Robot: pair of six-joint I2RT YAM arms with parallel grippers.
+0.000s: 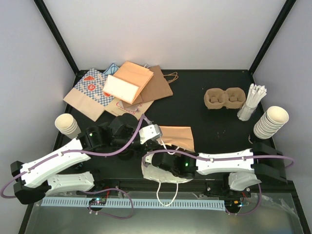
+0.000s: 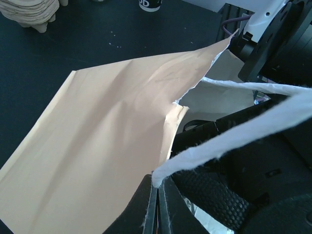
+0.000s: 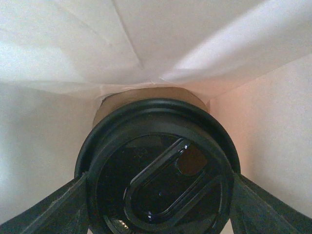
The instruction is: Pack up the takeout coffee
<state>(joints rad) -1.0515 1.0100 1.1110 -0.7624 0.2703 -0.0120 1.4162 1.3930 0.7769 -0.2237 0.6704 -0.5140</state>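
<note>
The lidded coffee cup (image 3: 156,165) is inside the paper bag (image 2: 97,126). Its black lid faces the right wrist camera, and its long axis runs deeper into the bag. Only that view shows the cup. From above, the right arm lies stretched leftward into the bag's mouth. The right gripper (image 3: 158,214) clasps the lid's sides. The left gripper (image 2: 157,195) is pinched tight on the bag's white handle. The pulp carrier (image 1: 224,98) sits well right of the bag.
</note>
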